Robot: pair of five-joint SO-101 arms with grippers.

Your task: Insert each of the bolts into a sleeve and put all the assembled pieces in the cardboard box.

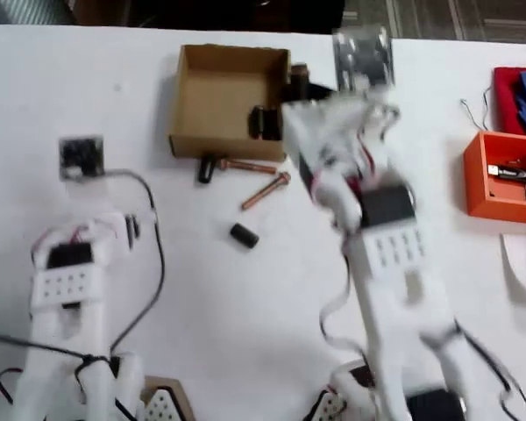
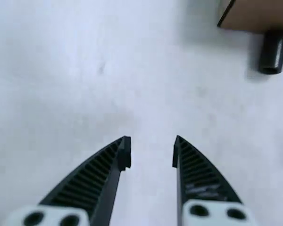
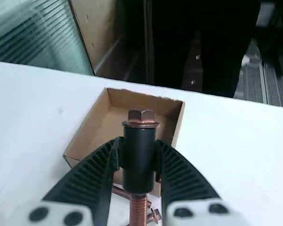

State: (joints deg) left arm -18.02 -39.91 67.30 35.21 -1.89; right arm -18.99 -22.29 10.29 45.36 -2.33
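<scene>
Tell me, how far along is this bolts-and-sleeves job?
About halfway. The cardboard box has black-sleeved pieces in it. The right gripper holds one bolt-in-sleeve assembly near it. On the table lie a loose bolt, a loose sleeve and another bolt with a loose sleeve beside it. The left gripper is open.

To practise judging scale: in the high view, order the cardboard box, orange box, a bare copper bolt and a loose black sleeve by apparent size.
1. cardboard box
2. orange box, partly cut off by the picture's edge
3. bare copper bolt
4. loose black sleeve
</scene>
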